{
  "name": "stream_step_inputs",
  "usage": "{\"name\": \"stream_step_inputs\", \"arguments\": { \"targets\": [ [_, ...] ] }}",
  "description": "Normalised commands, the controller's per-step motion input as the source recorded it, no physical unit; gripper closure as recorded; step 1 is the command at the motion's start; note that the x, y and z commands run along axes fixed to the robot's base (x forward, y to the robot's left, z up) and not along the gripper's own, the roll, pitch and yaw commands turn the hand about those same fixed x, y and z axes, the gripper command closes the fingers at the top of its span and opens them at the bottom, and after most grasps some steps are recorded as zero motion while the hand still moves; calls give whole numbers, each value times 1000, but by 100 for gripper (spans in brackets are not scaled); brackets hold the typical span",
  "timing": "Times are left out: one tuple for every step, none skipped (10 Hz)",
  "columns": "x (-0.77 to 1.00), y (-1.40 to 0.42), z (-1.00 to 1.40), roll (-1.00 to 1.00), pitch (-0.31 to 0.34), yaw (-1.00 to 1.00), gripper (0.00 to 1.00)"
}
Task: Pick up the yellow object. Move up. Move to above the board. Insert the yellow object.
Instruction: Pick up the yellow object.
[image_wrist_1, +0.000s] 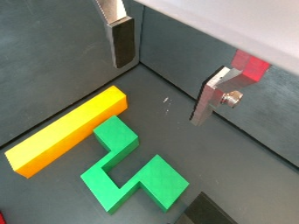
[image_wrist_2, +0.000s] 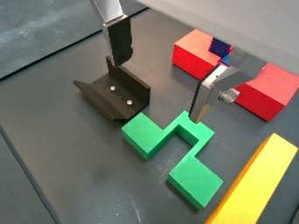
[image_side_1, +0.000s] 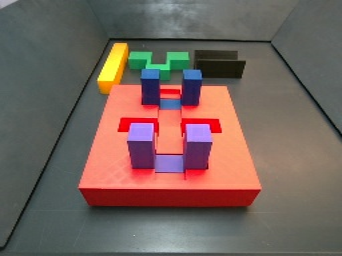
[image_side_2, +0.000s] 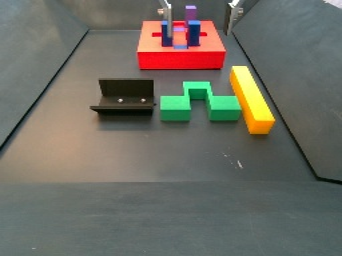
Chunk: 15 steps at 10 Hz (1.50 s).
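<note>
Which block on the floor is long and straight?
The yellow bar. It is one plain straight piece, while the green block beside it zigzags. The fixture is dark and channel-shaped. The tool hangs open above them.

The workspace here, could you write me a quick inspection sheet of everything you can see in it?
Surface: dark grey floor with low walls.
Job's things: the yellow bar lies flat on the floor, not held, beside the green zigzag block. The red board carries upright blue and purple blocks.
Clutter: the green zigzag block; the black fixture near it.
Hand: the hand hangs above the floor, fingers apart, nothing between them.
Cables: nothing seen.
Surroundings: nothing clear beyond the walls.
</note>
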Motion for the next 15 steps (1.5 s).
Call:
{"name": "stream_step_inputs", "arguments": {
  "targets": [
    [0, 0, -60, 0, 0, 0, 0],
    [0, -31, -249, 0, 0, -151, 0],
    [-114, -529, -457, 123, 0, 0, 0],
    [-374, -823, -566, 256, 0, 57, 0],
    [-520, -474, -497, 27, -66, 63, 0],
    [-626, -246, -380, -47, -167, 60, 0],
    [-646, -183, -420, -59, -184, 57, 0],
    [-780, 0, -477, -80, -203, 0, 0],
    [-991, 151, -460, -147, -204, 0, 0],
    [-951, 31, -437, -113, -163, 0, 0],
    [-783, 6, -423, -113, -140, 0, 0],
    [-557, 0, -297, -114, -93, 0, 0],
    [-311, -91, -209, 0, 0, -26, 0],
    [-57, -46, -169, 39, 14, -126, 0],
    [-134, 0, -369, 50, 14, -163, 0]
  ]
}}
